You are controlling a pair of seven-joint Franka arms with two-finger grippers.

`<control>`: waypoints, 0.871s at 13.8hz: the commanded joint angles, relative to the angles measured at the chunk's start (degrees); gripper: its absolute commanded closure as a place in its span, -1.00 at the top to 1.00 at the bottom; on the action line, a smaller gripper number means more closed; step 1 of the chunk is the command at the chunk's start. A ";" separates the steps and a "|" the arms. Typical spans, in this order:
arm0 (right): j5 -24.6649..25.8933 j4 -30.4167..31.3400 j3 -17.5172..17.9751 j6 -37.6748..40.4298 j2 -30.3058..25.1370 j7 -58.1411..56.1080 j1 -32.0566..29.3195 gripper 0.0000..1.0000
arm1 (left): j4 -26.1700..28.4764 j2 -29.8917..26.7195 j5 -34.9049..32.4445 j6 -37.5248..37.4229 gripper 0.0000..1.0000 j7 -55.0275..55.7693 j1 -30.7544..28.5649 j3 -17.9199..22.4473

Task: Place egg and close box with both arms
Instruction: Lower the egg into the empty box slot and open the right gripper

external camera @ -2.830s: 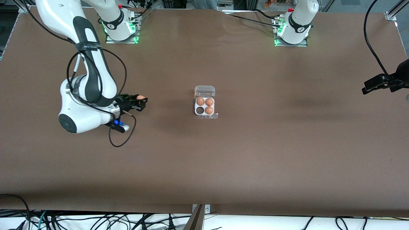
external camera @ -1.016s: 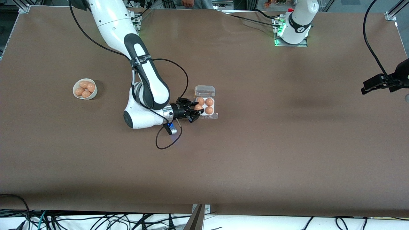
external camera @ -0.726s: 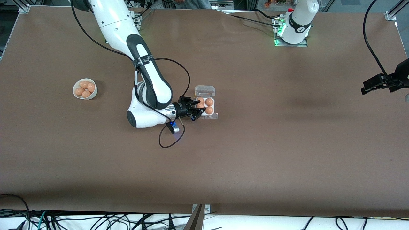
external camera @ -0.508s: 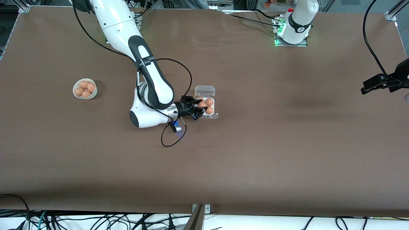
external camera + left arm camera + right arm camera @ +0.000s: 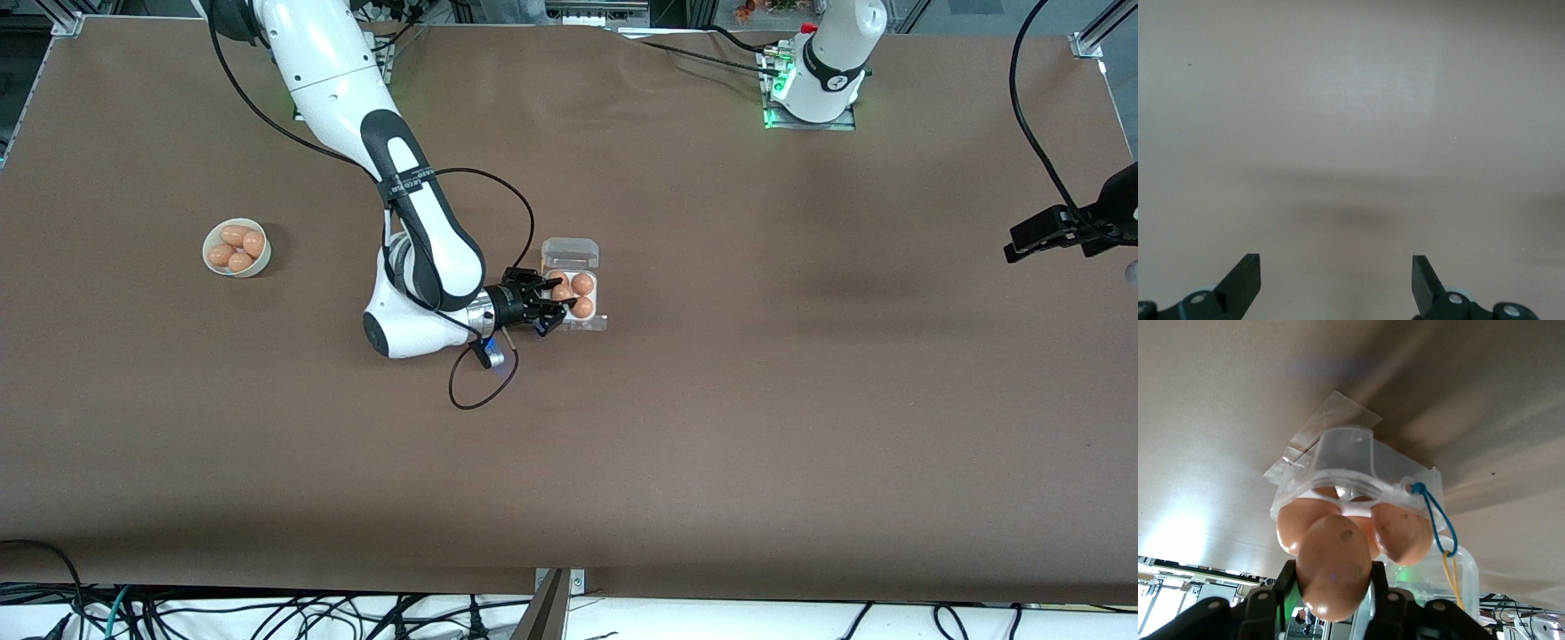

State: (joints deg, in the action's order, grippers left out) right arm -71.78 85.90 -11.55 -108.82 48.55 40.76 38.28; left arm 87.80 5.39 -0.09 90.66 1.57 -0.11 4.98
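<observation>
Egg carton (image 5: pixel 573 298): small clear-plastic four-cell box at mid-bench, its hinged transparent lid (image 5: pixel 570 252) lying open at the carton's 12 o'clock edge; three orange-brown eggs seated, the two at 12 o'clock and the one at the 3 to 6 o'clock corner; the fourth cell, at the corner toward the right arm's end, is hidden under the gripper. Egg in transit (image 5: pixel 1333 565): smooth, orange-brown, pinched between the fingers (image 5: pixel 1283 595) of the right gripper (image 5: pixel 553 308), which is clamped on it and poised over that last cell, the egg not yet seated. Left gripper (image 5: pixel 1336 283): fingers spread wide and empty, over bare bench (image 5: pixel 800 427) at the left arm's end, this arm waiting. White bowl (image 5: pixel 236 248): round, holding spare eggs of the same look, well apart from the carton toward the right arm's end. Step in hand, by judgement: placing the egg, the first half of the task; closing has not begun. Next move, by judgement: a short straight lowering with the egg centred on the vacant cell and clear of its neighbours, a gentle release only once it rests in the cup, then a clean withdrawal before the lid is swung over. Closing likely wants one arm steadying the light carton while the other folds the lid.
</observation>
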 commanded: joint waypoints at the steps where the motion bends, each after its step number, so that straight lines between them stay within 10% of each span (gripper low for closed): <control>1: -1.25 -1.18 0.12 0.53 1.19 0.73 -0.13 -0.33 | -1.75 0.59 -1.32 -1.19 1.00 -1.04 0.20 -0.06; 4: -1.25 -1.26 0.03 0.53 1.63 0.82 -0.31 -0.29 | -1.75 0.59 -1.32 -1.19 1.00 -1.04 0.20 -0.06; 8: -0.64 -1.44 -0.05 0.53 1.55 0.64 -0.40 0.86 | -1.75 0.59 -1.32 -1.19 1.00 -1.13 0.20 -0.06; 12: 0.24 -1.79 -0.58 0.80 0.58 0.29 -1.45 0.99 | -1.75 0.59 -1.32 -1.19 1.00 -1.04 0.20 -0.06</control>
State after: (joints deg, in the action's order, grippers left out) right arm -72.02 85.32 -12.08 -108.86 49.28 40.85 37.91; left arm 87.80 5.39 -0.09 90.66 1.57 -0.10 4.98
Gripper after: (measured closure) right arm 0.004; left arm 0.000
